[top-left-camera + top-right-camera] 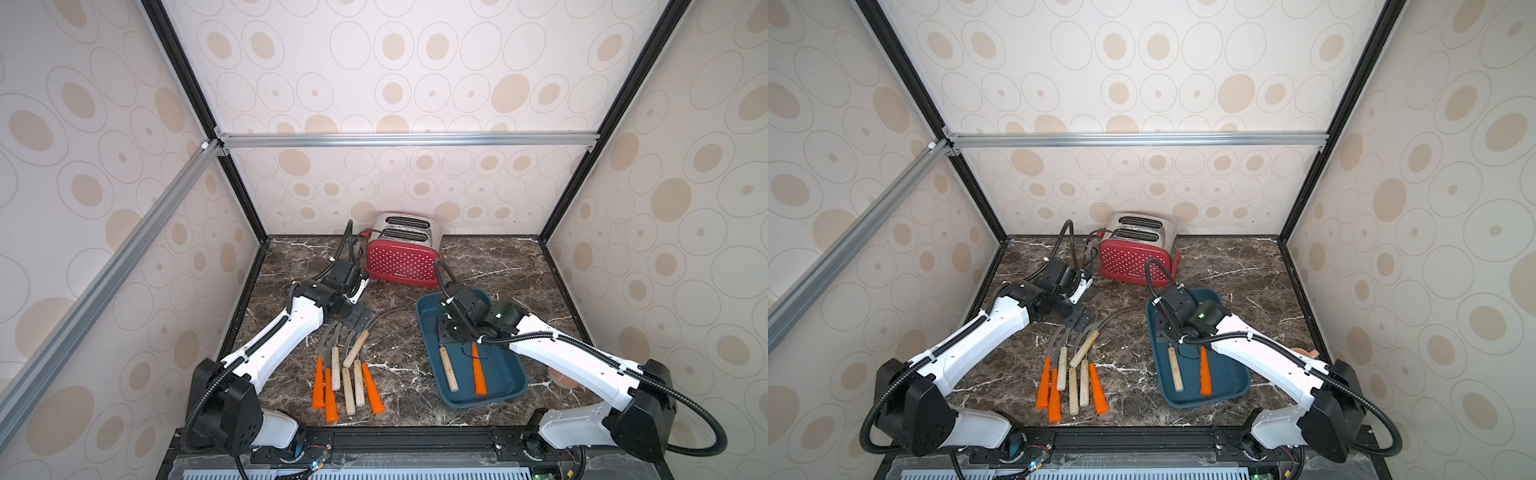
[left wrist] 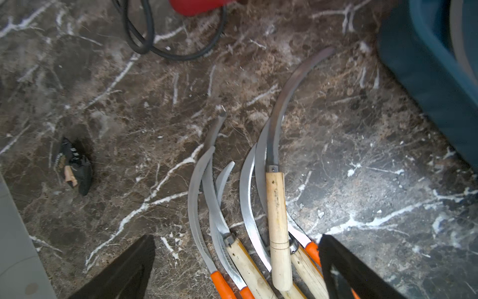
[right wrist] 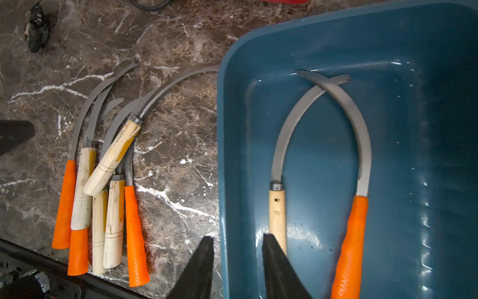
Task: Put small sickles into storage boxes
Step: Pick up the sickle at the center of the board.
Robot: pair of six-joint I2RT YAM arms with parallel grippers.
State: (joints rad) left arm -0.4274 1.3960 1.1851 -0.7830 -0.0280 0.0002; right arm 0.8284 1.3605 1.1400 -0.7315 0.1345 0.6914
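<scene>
Right wrist view alone shows sickle blades (image 3: 323,85) crossed inside the tray (image 3: 320,155).

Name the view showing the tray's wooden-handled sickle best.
Right wrist view: the wooden-handled sickle shows nearly whole in the tray. In both top views the right arm hides its blade; only the handle shows. Left wrist view shows mainly the table and the sickles on it.
</scene>
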